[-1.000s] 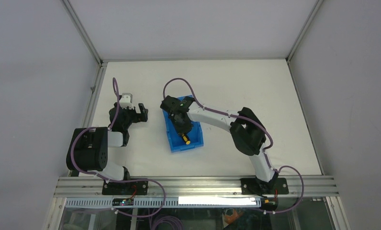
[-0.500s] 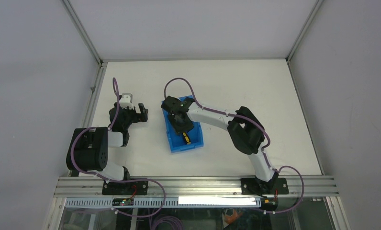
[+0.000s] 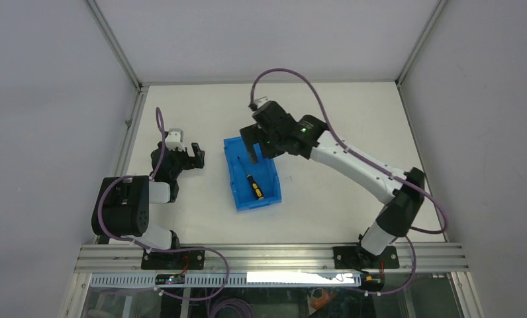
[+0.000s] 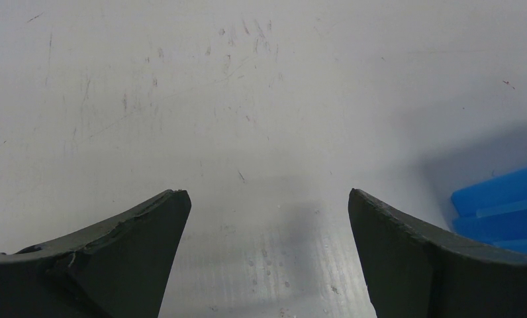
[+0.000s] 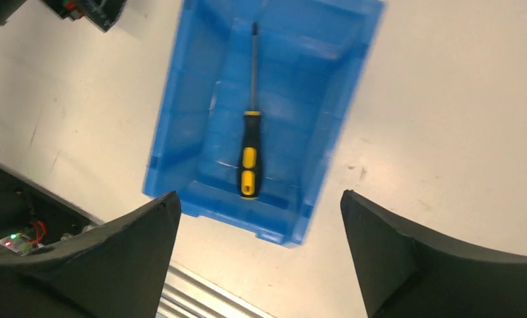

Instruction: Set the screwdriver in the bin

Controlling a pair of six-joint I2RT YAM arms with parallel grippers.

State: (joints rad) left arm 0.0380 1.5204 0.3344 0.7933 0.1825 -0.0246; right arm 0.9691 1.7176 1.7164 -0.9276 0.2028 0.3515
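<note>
The screwdriver [image 3: 251,180] lies flat on the floor of the blue bin [image 3: 269,173], yellow-and-black handle toward the near end and shaft pointing to the far end. My right gripper [image 3: 261,151] hangs open and empty, raised over the bin's far end. From the right wrist view the screwdriver [image 5: 249,152] rests lengthwise in the bin [image 5: 194,119], well below the open right gripper [image 5: 259,193]. My left gripper [image 3: 196,154] stands open and empty just left of the bin. The left wrist view shows the open left gripper [image 4: 267,192] over bare table, with a corner of the bin [image 4: 499,205] at the right.
An aluminium rail [image 3: 267,255] runs along the table's near edge with both arm bases on it. Grey enclosure walls close in the table at the left, right and back. The left arm's bulky elbow [image 3: 122,205] sits near the front left.
My right gripper has opened, let go of the screwdriver inside the bin, and lifted up and back toward the far end. The left arm has not moved.
</note>
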